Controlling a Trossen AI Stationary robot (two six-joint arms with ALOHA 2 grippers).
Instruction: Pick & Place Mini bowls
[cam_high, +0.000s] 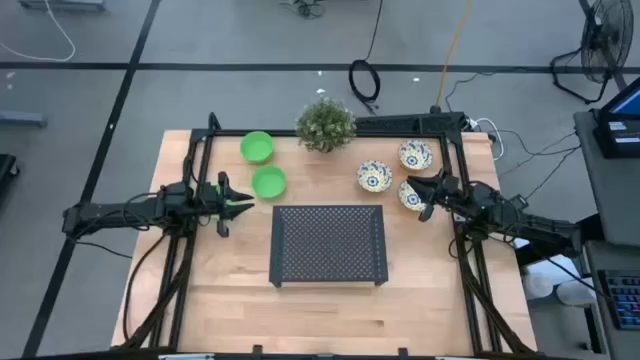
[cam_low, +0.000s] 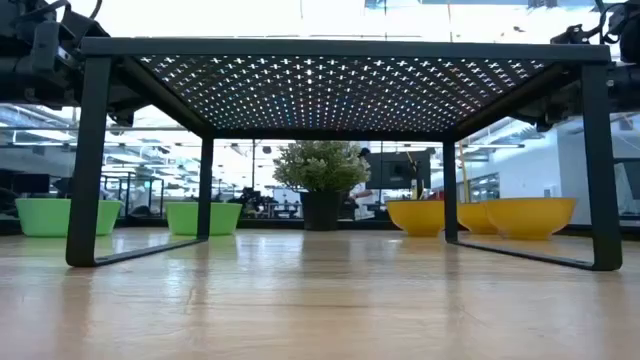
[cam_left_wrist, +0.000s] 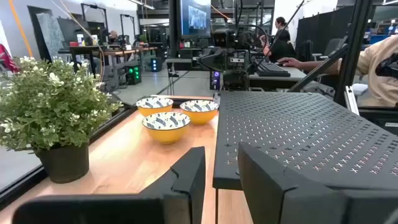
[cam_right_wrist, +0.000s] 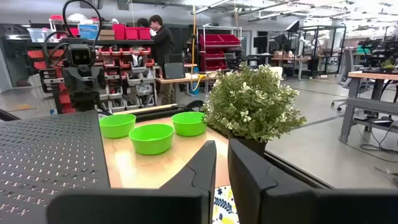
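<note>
Three plain green mini bowls stand on the wooden table at the far left: one (cam_high: 257, 147) by the back edge, one (cam_high: 268, 182) nearer, and one (cam_right_wrist: 117, 124) under my left gripper (cam_high: 242, 203). That gripper hovers level at rack height, open and empty (cam_left_wrist: 221, 168). Three blue-and-yellow patterned mini bowls (cam_high: 415, 155) (cam_high: 374, 176) (cam_high: 408, 196) sit on the table at the far right. My right gripper (cam_high: 424, 197) hangs above the nearest of them, its fingers (cam_right_wrist: 202, 168) almost together, and that bowl's pattern (cam_right_wrist: 222, 205) shows below them.
A black perforated metal rack (cam_high: 328, 243) stands on four legs in the middle of the table. A potted green plant (cam_high: 325, 124) stands at the back between the two groups of bowls. Bare wood lies in front of the rack. People sit at desks beyond the table.
</note>
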